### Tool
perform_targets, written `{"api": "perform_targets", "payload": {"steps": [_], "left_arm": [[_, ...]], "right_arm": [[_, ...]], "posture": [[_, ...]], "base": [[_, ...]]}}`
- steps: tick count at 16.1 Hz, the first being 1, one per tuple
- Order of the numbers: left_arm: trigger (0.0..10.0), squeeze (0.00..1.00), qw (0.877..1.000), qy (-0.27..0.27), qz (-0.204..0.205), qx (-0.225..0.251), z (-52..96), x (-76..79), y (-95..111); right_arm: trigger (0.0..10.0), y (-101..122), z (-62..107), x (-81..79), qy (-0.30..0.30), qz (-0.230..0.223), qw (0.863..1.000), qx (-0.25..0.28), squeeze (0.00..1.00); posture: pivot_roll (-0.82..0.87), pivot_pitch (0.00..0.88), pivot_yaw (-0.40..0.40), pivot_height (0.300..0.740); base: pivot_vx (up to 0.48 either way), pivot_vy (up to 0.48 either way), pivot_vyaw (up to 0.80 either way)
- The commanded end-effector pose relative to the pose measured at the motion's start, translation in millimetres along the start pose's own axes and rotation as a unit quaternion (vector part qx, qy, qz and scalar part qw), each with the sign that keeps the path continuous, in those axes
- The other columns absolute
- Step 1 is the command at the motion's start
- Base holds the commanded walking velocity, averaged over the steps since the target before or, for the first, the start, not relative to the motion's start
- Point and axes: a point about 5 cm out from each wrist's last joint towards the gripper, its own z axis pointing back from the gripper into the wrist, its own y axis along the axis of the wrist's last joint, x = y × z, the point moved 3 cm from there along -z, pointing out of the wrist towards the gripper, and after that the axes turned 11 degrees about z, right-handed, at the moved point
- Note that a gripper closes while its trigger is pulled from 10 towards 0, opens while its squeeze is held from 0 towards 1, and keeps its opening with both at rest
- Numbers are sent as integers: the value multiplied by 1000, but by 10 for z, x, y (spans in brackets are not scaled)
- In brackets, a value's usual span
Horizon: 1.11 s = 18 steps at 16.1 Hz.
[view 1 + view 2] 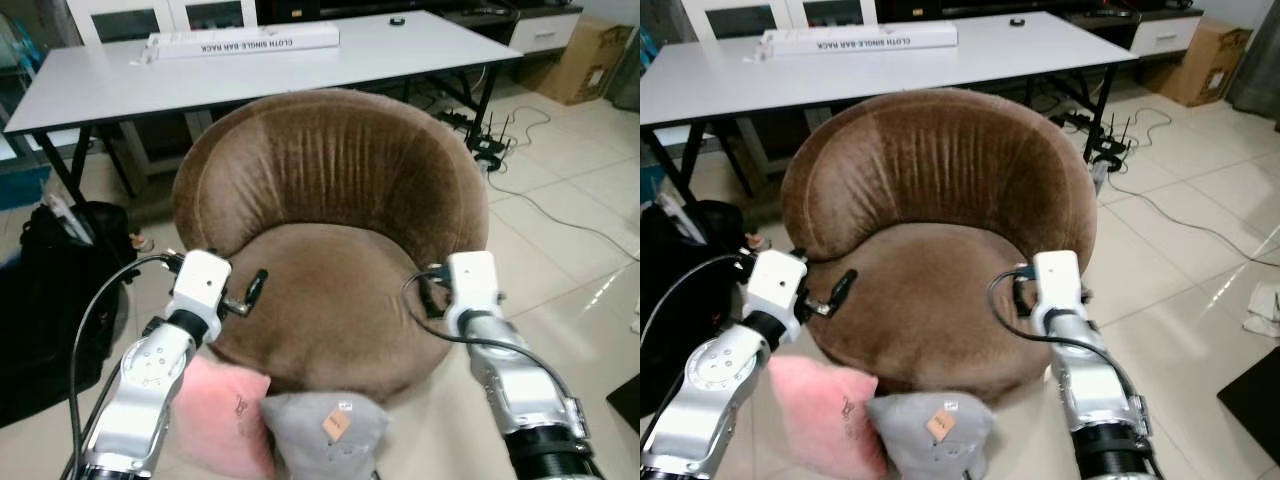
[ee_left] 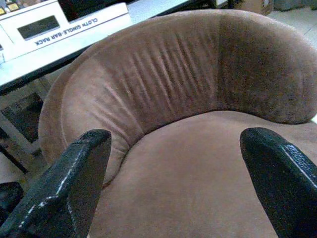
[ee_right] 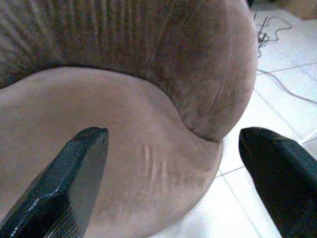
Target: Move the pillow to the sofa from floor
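Plainly, the carrying has not begun: at the bottom edge of the frame a pink pillow (image 1: 222,415) and a grey pillow (image 1: 322,430) lie side by side on the tiled floor (image 1: 570,300), touching each other and pressed up against the front foot of the brown sofa (image 1: 330,240); neither is held. Just above them, at lower left, the left gripper (image 2: 181,186) hangs over the near left edge of the seat, its two black fingers spread wide with nothing but brown velvet between them; at lower right the right gripper (image 3: 185,181) sits over the seat's right front edge, likewise gaping wide and empty. The seat itself, in the middle of the frame, is bare, so no pillow has been delivered. Behind the curved backrest, across the top of the frame, stands a white table (image 1: 400,55) with a long white box (image 1: 245,40) on it; a black bag (image 1: 50,300) slumps at the left edge, and cables (image 1: 540,205) trail over the tiles at the right. By my reading everything is left to do: reach down, grasp a pillow, lift it, and set it on the seat.
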Motion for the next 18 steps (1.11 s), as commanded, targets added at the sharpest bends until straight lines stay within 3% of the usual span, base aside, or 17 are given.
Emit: {"api": "perform_targets", "payload": {"steps": [1,5,10,12,14,18], "left_arm": [[10000,0,1000,9,-13,-13,41,-85,-28],[10000,0,1000,15,-16,-17,60,-115,-19],[10000,0,999,18,-5,-32,97,-169,-94],[10000,0,999,3,4,-37,113,-182,-128],[10000,0,999,-8,-13,-52,127,-191,-188],[10000,0,999,-22,-10,-44,129,-163,-148]], "right_arm": [[10000,58,-27,-148,24,-3,1000,8,0],[10000,28,-100,-264,58,-7,998,-10,0],[10000,33,-137,-284,69,1,998,-5,0],[10000,7,-150,-339,78,-6,997,-9,0],[10000,-4,-169,-411,106,-1,994,-15,0],[10000,-23,-196,-453,133,17,991,-18,0]], "posture": [[54,0,14,740],[90,0,-3,740],[95,0,6,740],[105,0,24,740],[110,0,24,740],[128,0,23,740]], "base": [[0,0,0],[0,0,0],[0,0,0],[0,0,0],[0,0,0],[0,0,0]]}}
